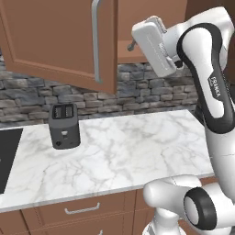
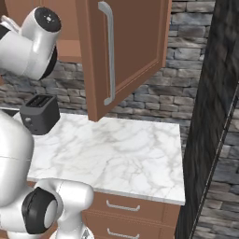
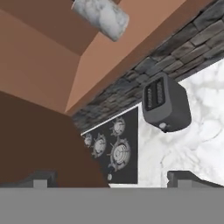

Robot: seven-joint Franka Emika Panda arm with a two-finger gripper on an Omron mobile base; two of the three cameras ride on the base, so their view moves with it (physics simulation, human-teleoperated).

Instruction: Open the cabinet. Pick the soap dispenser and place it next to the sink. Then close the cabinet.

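— Pincer (image 3: 111,178) first: how does it stand?
— Its two small dark fingertips (image 3: 39,179) sit far apart at the bottom of the hand view, with nothing between them. From the left base view, the white hand is raised in front of the open shelf of the reddish-brown wooden wall cabinet (image 1: 59,41).
— And the cabinet doors?
— Both panelled doors hang swung outward over the counter. Each carries a long vertical silver bar handle (image 2: 110,51).
— Where is the small grey-silver cylindrical soap dispenser (image 3: 101,16)?
— It shows at the top of the hand view, inside the cabinet on its shelf, ahead of the fingertips and apart from them. Its pump top I cannot make out.
— What lies below?
— White marble countertop (image 1: 119,156), with a dark grey two-slot toaster (image 1: 64,125) standing near the grey stone backsplash (image 1: 151,94). Beside the toaster is a black gas cooktop (image 3: 114,148) with round burners.
— Anything under the counter?
— Brown drawers with short horizontal handles (image 2: 122,206).
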